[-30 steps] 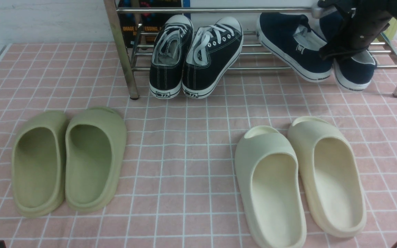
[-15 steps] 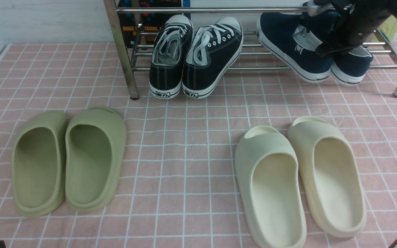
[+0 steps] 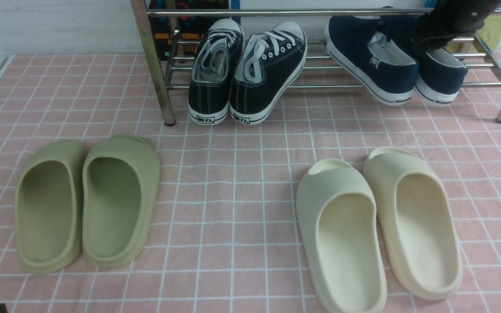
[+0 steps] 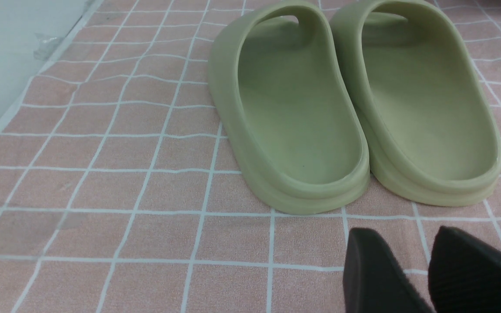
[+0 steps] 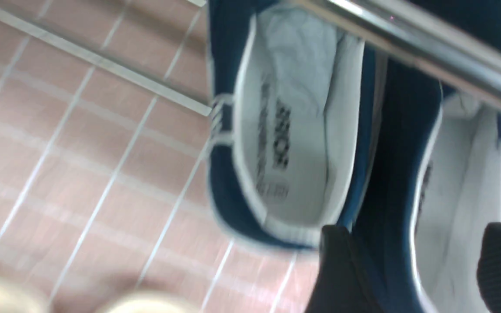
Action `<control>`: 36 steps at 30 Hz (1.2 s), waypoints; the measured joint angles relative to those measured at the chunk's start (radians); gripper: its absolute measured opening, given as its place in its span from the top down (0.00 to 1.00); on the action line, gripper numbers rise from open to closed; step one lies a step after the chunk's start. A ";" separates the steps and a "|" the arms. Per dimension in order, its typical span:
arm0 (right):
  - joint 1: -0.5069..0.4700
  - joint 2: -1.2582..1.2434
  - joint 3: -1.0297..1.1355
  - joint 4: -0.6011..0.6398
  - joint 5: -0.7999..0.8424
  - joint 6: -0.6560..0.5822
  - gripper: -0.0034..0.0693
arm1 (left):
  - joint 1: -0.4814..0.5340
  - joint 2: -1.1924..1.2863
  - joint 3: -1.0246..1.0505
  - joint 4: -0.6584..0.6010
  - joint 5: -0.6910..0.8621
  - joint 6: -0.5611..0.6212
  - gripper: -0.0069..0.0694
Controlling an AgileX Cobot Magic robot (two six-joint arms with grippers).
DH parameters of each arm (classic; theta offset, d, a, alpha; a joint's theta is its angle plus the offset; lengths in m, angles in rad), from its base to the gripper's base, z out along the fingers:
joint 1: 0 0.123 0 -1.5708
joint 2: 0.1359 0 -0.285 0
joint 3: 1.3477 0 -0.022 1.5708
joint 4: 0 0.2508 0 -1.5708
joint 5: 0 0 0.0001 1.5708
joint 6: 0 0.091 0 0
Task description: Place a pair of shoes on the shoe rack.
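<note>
The two navy slip-on shoes (image 3: 363, 48) (image 3: 442, 74) lie side by side on the right part of the chrome shoe rack (image 3: 320, 86), heels overhanging its front bar. My right gripper (image 3: 424, 41) hangs over them from above. In the right wrist view my right gripper (image 5: 420, 234) is open; one finger is between the shoes, the other over the right shoe's (image 5: 459, 195) pale lining. My left gripper (image 4: 400, 232) is part open and empty, low over the pink cloth near the green slides (image 4: 355, 100).
Black lace-up sneakers (image 3: 246, 74) lean on the rack's left part beside its leg (image 3: 152, 65). Green slides (image 3: 89, 200) lie front left, cream slides (image 3: 376, 226) front right, on a pink checked cloth (image 3: 233, 174). A rack bar (image 5: 407, 39) crosses above the shoes.
The right gripper shifted the right navy shoe a little towards the left one on the rack bars, then opened and rose. The shoes still rest on the rack. The left arm has not moved.
</note>
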 joint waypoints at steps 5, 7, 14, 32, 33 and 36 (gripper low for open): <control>0.000 -0.122 0.047 -0.043 0.057 0.088 0.62 | 0.000 0.000 0.000 0.001 0.000 0.000 0.60; 0.000 -0.201 0.121 -0.048 0.059 0.126 0.78 | 0.000 0.000 0.000 0.001 0.001 0.000 0.60; 0.000 -0.537 0.425 0.012 0.064 0.145 0.98 | 0.000 0.000 0.000 0.001 0.001 0.000 0.60; 0.000 -1.741 1.448 0.161 -0.244 0.221 0.97 | 0.000 0.000 0.000 0.001 0.001 0.000 0.60; 0.000 -1.773 1.469 0.143 -0.244 0.237 0.97 | 0.000 0.000 0.000 0.001 0.001 0.000 0.60; 0.000 -1.864 1.522 0.093 -0.245 0.269 0.97 | 0.000 0.000 0.000 0.001 0.001 0.000 0.60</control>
